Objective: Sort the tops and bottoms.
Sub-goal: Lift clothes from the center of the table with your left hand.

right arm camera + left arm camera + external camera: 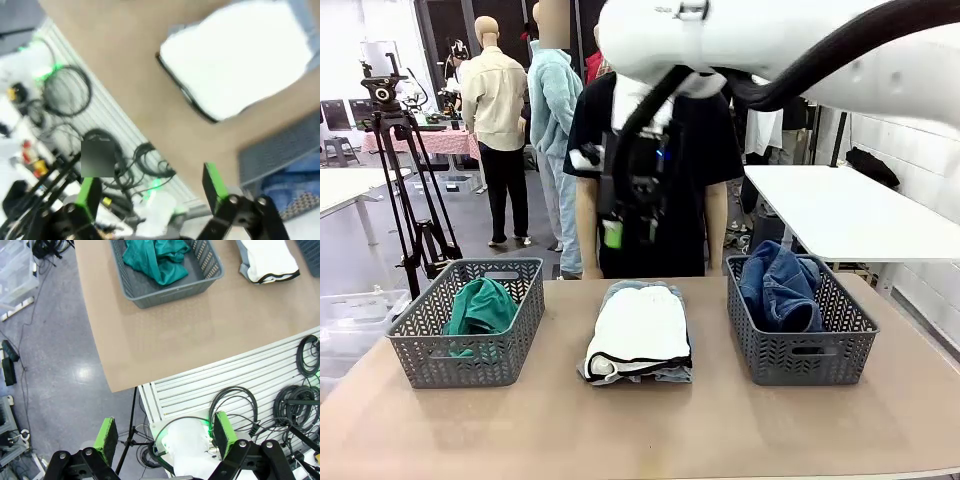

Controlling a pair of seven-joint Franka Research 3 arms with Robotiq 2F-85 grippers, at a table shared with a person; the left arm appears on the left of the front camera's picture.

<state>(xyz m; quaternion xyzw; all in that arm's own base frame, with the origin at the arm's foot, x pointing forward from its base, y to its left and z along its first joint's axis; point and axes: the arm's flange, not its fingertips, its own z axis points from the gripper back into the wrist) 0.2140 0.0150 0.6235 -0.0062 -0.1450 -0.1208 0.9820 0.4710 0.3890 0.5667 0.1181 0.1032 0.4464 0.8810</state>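
A white shirt with black trim [638, 328] lies folded mid-table on top of pale denim shorts [672, 375]. A teal-green shirt [480, 307] is in the left grey basket [470, 362]. Dark blue jeans [778, 285] are in the right basket [800, 362]. My right gripper [635, 238] hangs open above the white shirt, well clear of it. The right wrist view is blurred; it shows that gripper [150, 192] open over the white shirt [240, 65]. My left gripper [165, 435] is open and empty, back over the robot's base. Far ahead of it lie the teal shirt [160, 260] and the white shirt [267, 260].
A person in a black T-shirt [705, 150] stands at the table's far edge. A tripod [405, 190] is beyond the left basket and a white table [850, 210] at the right. Cables [305, 395] hang on the slatted panel under the near edge.
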